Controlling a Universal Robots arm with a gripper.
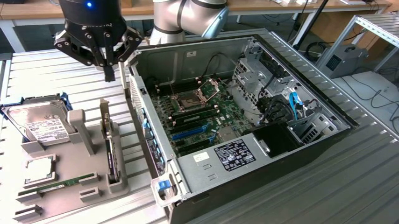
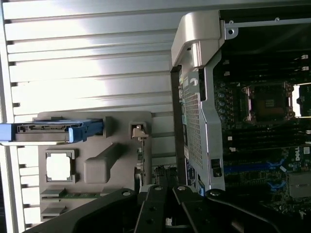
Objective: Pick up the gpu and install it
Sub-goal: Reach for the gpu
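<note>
**Now: card parked, fingers empty**

Exterior view's left: the graphics card (image 1: 110, 149) stands on edge in the grey holder (image 1: 62, 198). Over it the fingers (image 1: 110, 72) hover, pinched together, gripping nothing. Rightward, the open computer case (image 1: 187, 186) sits on the worktop (image 1: 349, 186).

arm (image 1: 181, 18): silver tube, light blue joint caps | gripper (image 1: 110, 74): black linkages, silver screws, blue light

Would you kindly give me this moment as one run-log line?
gripper: shut, empty, hovering near gpu | gpu: standing on edge in grey parts holder, not yet picked | computer case: open
</note>
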